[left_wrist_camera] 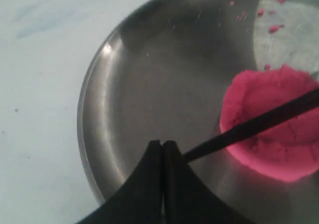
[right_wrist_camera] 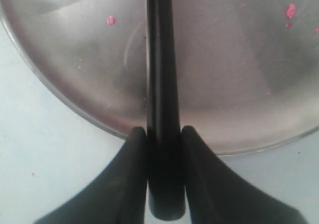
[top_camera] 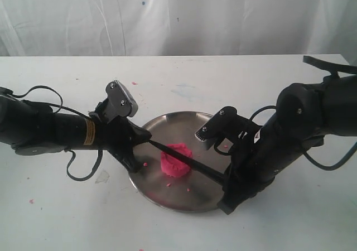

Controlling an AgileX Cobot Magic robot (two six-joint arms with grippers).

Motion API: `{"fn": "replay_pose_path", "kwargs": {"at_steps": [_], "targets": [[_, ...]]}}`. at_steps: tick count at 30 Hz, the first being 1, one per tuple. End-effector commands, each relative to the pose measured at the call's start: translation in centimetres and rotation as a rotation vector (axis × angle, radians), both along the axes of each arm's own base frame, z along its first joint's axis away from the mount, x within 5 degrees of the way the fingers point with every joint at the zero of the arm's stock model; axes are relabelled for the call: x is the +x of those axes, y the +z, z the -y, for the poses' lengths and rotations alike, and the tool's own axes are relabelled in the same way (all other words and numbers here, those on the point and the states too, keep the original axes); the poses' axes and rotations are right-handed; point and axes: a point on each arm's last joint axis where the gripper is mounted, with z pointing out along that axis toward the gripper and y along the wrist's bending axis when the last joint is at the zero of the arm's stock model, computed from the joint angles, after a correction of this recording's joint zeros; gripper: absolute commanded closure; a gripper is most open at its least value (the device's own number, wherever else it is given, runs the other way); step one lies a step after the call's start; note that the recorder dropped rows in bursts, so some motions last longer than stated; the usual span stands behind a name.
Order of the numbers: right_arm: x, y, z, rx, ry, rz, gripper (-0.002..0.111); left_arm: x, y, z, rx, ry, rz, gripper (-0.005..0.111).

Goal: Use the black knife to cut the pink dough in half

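Observation:
The pink dough is one round lump on the steel plate, left of the plate's middle. The black knife lies slanted across the dough's top. My right gripper is shut on its handle at the plate's near right rim. In the right wrist view the handle runs between the fingers of the right gripper. My left gripper is over the plate's left rim, shut with both fingers touching. In the left wrist view the knife crosses the dough and meets the outer side of one finger of the left gripper.
Tiny pink crumbs dot the plate and the white table. A small clear scrap lies on the table left of the plate. A white cloth hangs behind the table. Both arms flank the plate.

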Motion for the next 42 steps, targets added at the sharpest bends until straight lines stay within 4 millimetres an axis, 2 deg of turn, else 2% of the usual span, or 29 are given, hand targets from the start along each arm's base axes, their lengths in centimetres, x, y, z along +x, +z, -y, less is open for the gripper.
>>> {"fn": "replay_pose_path", "kwargs": {"at_steps": [1, 6, 10, 13, 17, 20, 24, 27, 32, 38, 42], "targets": [[-0.1, -0.1, 0.0, 0.002, -0.006, -0.009, 0.108, -0.1, -1.0, -0.1, 0.041, -0.016, -0.022, 0.107], [-0.1, -0.1, 0.0, 0.002, -0.006, -0.009, 0.108, -0.1, -1.3, 0.0, 0.038, -0.030, -0.021, 0.107], [-0.1, -0.1, -0.1, 0.006, -0.009, -0.010, 0.108, 0.0, -1.1, -0.4, 0.122, -0.033, 0.011, 0.107], [-0.1, -0.1, -0.1, 0.006, -0.009, -0.010, 0.108, 0.1, -0.5, -0.9, 0.155, 0.021, 0.008, 0.107], [-0.1, -0.1, -0.1, 0.007, -0.010, -0.011, 0.108, 0.1, 1.4, -1.1, 0.151, 0.041, 0.057, 0.107], [-0.1, -0.1, -0.1, 0.010, -0.013, -0.012, 0.108, 0.0, 2.6, -0.8, 0.109, 0.025, 0.097, 0.107], [-0.1, -0.1, -0.1, 0.010, -0.013, -0.012, 0.108, -0.4, 3.2, 0.4, -0.024, -0.071, 0.126, 0.107], [-0.1, -0.1, -0.1, 0.010, -0.013, -0.012, 0.108, -0.5, 2.8, 1.0, -0.097, -0.121, 0.135, 0.107], [-0.1, -0.1, -0.1, 0.010, -0.015, -0.016, 0.108, -0.1, 1.2, 0.7, -0.061, -0.057, 0.076, 0.107], [-0.1, -0.4, -0.1, 0.007, -0.017, -0.024, 0.108, -0.1, -1.0, 0.9, -0.076, -0.074, 0.027, 0.107], [-0.1, -0.4, -0.1, 0.007, -0.017, -0.024, 0.108, -0.1, -1.1, 1.0, -0.083, -0.078, 0.025, 0.107]]}}
